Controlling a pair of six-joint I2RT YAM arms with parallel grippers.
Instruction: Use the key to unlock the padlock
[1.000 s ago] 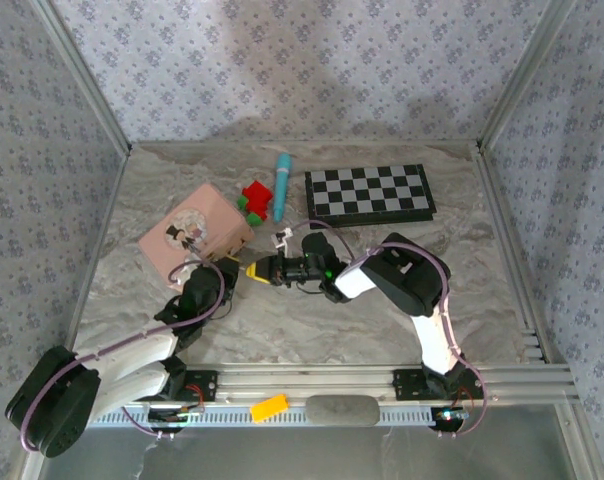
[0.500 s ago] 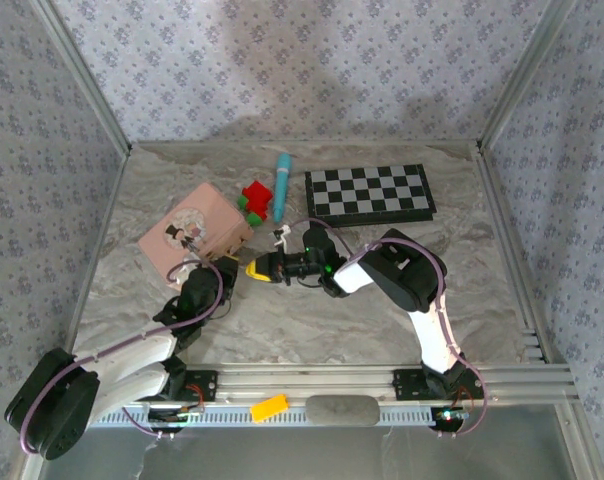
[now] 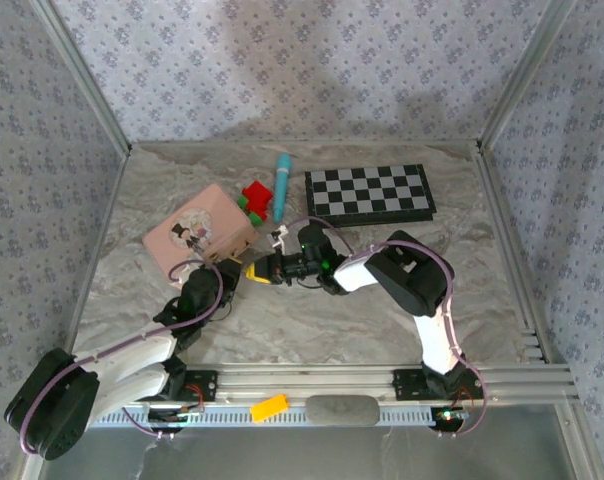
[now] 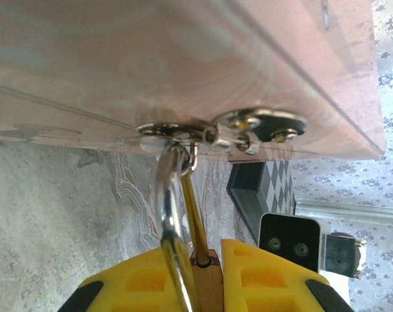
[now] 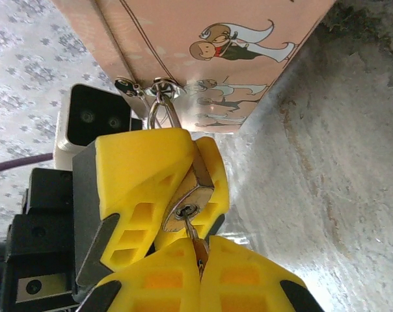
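The tiny brass padlock [image 5: 195, 190] hangs by its silvery shackle [image 4: 169, 214] from the hasp [image 4: 183, 133] of the pink picture box [image 3: 200, 230]. My left gripper [image 4: 206, 263] is shut on the padlock body, its yellow fingers [image 5: 141, 166] on both sides of it. My right gripper [image 5: 200, 250] is shut on the key [image 5: 198, 244], whose blade sits in the keyhole [image 5: 185, 210] on the padlock's underside. In the top view the two grippers meet tip to tip just right of the box's near corner, left gripper [image 3: 237, 272] against right gripper [image 3: 266, 270], hiding the padlock.
A folded chessboard [image 3: 370, 192] lies at the back right. A teal pen [image 3: 282, 183] and red and green blocks [image 3: 254, 198] lie behind the box. A yellow block [image 3: 269, 407] sits on the front rail. Patterned walls close in the table on three sides.
The right wrist has shifted and turned a little with the key in the lock. The pink box has slid slightly to the right. Both grippers keep their hold.
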